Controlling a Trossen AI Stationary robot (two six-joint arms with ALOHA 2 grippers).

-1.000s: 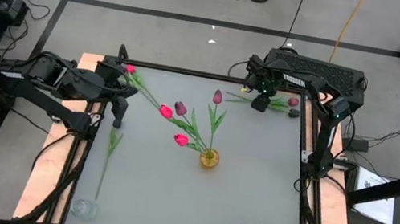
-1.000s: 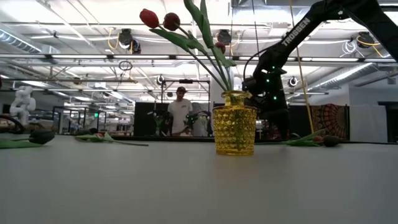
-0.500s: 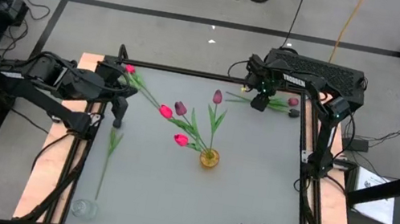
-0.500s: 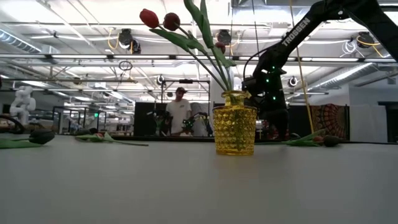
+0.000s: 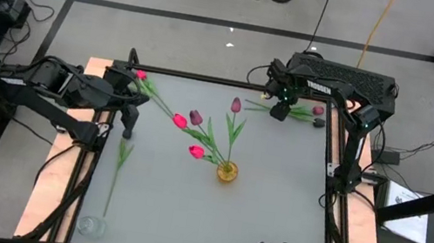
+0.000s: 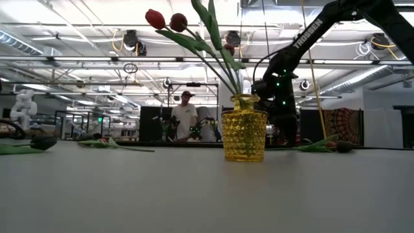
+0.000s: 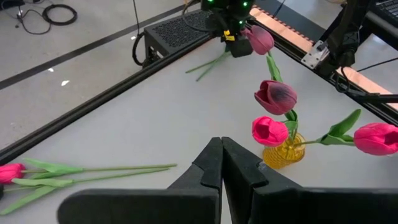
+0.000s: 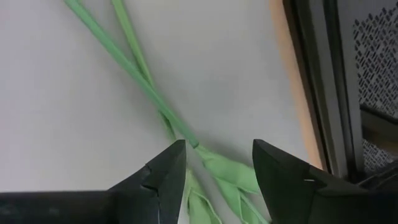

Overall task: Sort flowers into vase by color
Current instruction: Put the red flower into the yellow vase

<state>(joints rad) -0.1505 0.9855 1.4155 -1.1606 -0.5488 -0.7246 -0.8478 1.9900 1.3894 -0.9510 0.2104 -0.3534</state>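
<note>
Overhead, knobbly amber glass vase [image 5: 227, 173] holds slim-stemmed tulips [image 5: 198, 127].

One yellow studded glass vase [image 5: 227, 173] stands on the one grey worktop [image 5: 274, 202]. It holds four artificial tulips: two pink heads [image 5: 180, 121] and two maroon heads [image 5: 196, 117]. Several loose tulips lie flat, among them one pink loose tulip [image 5: 141, 75], one dark loose tulip [image 5: 127, 133] and one reddish loose tulip [image 5: 318, 110]. One person [image 6: 187, 116] stands beyond.
</note>
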